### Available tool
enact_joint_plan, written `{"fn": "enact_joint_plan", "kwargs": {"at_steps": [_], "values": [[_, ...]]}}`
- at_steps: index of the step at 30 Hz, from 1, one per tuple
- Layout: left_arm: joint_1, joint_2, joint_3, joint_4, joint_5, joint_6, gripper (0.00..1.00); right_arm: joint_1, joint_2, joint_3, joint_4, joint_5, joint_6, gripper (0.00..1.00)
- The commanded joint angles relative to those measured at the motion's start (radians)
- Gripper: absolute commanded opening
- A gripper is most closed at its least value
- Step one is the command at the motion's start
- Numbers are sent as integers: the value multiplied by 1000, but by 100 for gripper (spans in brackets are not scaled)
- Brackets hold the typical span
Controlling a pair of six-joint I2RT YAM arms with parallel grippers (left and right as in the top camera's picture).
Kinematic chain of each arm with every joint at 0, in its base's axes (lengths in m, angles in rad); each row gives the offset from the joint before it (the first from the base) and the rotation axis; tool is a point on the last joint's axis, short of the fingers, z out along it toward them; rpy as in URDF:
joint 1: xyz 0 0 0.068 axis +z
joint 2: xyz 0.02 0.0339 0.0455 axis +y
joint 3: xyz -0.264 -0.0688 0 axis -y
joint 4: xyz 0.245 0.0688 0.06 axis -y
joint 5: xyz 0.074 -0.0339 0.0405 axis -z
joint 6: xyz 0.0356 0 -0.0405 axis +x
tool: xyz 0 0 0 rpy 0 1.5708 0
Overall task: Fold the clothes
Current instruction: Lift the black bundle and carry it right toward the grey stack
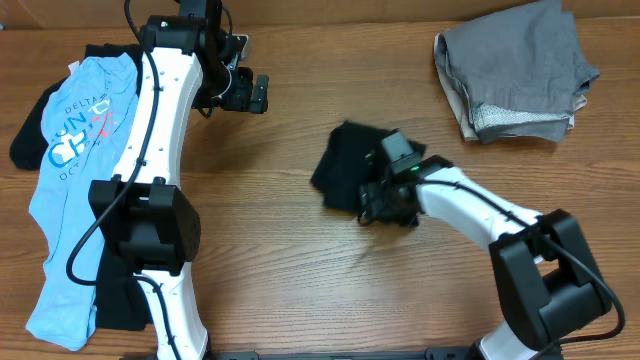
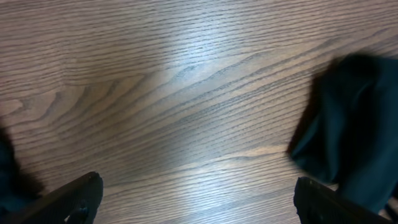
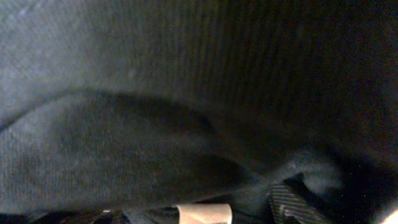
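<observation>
While the left arm is stretched toward the far side of the bench [image 1: 300, 270], the left fingers [image 1: 255, 93] are seen spread wide over bare wood, with nothing held between them; the black T-shirt [image 1: 345, 165] is found bunched in a compact heap near the bench's middle, well apart from those fingers; the right fingers [image 1: 388, 205] are set down on that heap's near edge; from the right wrist only dark cloth is seen, with a small pale label [image 3: 202, 213] at the lower edge, but those fingers are released, not clenched; the blue T-shirt [image 1: 65, 200] is spread long along the left edge, over a black piece [image 1: 22, 145]; a grey pile [image 1: 515, 70] is seen at the far right corner.
</observation>
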Motion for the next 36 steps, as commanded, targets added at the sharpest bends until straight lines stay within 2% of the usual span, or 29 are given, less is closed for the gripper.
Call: {"fn": "enact_joint_plan", "kwargs": {"at_steps": [1, 2, 8, 12, 15, 19, 22, 23, 24, 25, 27, 29, 36], "values": [[7, 9, -5, 3, -6, -6, 100, -91, 26, 2, 38, 123, -42, 80], [7, 9, -5, 3, -6, -6, 100, -109, 26, 10, 41, 115, -42, 80], [7, 9, -5, 5, -6, -6, 100, -158, 1, 247, -178, -66, -47, 78], [7, 9, -5, 10, -5, -6, 100, -121, -19, 377, -286, -72, -141, 79], [7, 9, -5, 13, -6, -6, 100, -88, -16, 391, -307, -65, -184, 80], [7, 9, -5, 12, -6, -6, 100, -58, 2, 384, -358, -26, -161, 80], [7, 9, -5, 12, -6, -6, 100, -55, 2, 381, -407, 21, 74, 80], [7, 9, -5, 12, -6, -6, 99, -56, -1, 381, -433, 42, 207, 80], [7, 9, -5, 13, -6, -6, 100, -63, -1, 381, -492, 34, 520, 83], [7, 9, -5, 14, -6, -6, 100, -66, 0, 381, -509, 7, 635, 85], [7, 9, -5, 17, -6, -6, 100, -66, 0, 378, -496, -39, 750, 88], [7, 9, -5, 19, -5, -6, 100, -65, 0, 378, -468, -55, 835, 99], [7, 9, -5, 18, -5, -6, 100, -65, 0, 330, -342, -50, 1105, 100]]}}
